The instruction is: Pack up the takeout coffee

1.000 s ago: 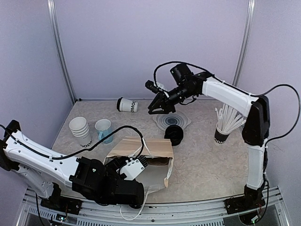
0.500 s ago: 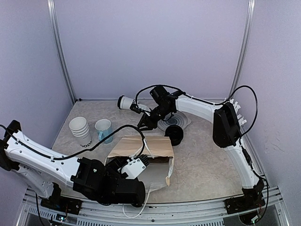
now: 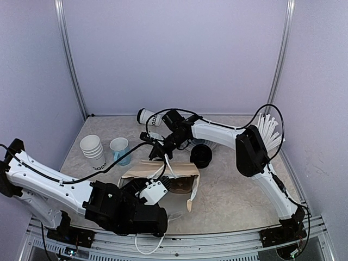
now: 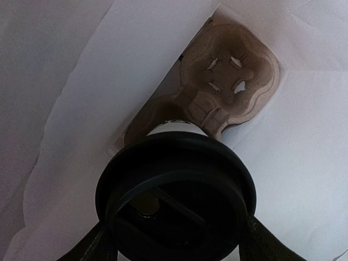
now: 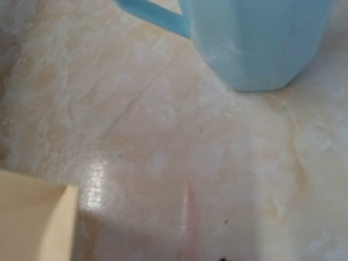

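Nearest the camera, the left tool [image 4: 174, 242] is pushed into the brown paper bag [image 3: 163, 169], which lies on its side on the beige marbled surface [image 3: 234, 179]. Its fingers are clamped on either side of the white paper cup with a round black plastic lid [image 4: 175, 185]. So the coffee's inside the bag, lid facing the wrist cam, with a brown cardboard cup carrier [image 4: 234, 81] just past it. The right tool [image 3: 156, 149] hovers over the bag's far edge, and it's partly open. Left of it sit a light-blue handled mug [image 3: 119, 148] and a stack of white paper cups [image 3: 92, 149]. Further back there's a squat black round thing [image 3: 201, 156], another white cup on its side [image 3: 147, 118], and white straws [image 3: 269, 126].
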Action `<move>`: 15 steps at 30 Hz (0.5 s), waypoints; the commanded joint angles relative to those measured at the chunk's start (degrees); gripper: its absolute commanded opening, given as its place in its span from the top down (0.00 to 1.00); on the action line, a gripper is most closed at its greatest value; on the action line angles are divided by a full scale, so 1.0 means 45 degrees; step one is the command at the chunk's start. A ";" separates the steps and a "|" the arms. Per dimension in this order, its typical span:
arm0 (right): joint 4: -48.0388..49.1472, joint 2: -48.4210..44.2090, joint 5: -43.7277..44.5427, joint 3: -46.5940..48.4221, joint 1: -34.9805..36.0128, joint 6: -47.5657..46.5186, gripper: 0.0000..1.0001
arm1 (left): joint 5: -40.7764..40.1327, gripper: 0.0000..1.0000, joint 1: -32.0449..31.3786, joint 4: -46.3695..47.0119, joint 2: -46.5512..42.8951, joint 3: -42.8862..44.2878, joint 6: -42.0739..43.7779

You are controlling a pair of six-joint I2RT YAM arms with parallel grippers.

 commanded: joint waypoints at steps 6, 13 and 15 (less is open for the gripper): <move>0.0291 -0.0412 -0.0987 -0.1202 0.0124 -0.0001 0.66 | 0.0258 0.61 0.0441 0.0257 -0.0203 -0.0700 0.0162; 0.0306 -0.0542 -0.1192 -0.1367 0.0359 -0.0071 0.66 | 0.0477 0.61 0.0620 0.1038 -0.0281 -0.0942 0.0614; 0.0343 -0.0597 -0.1183 -0.1448 0.0424 -0.0091 0.66 | 0.0571 0.61 0.0687 0.1054 -0.0231 -0.0973 0.0649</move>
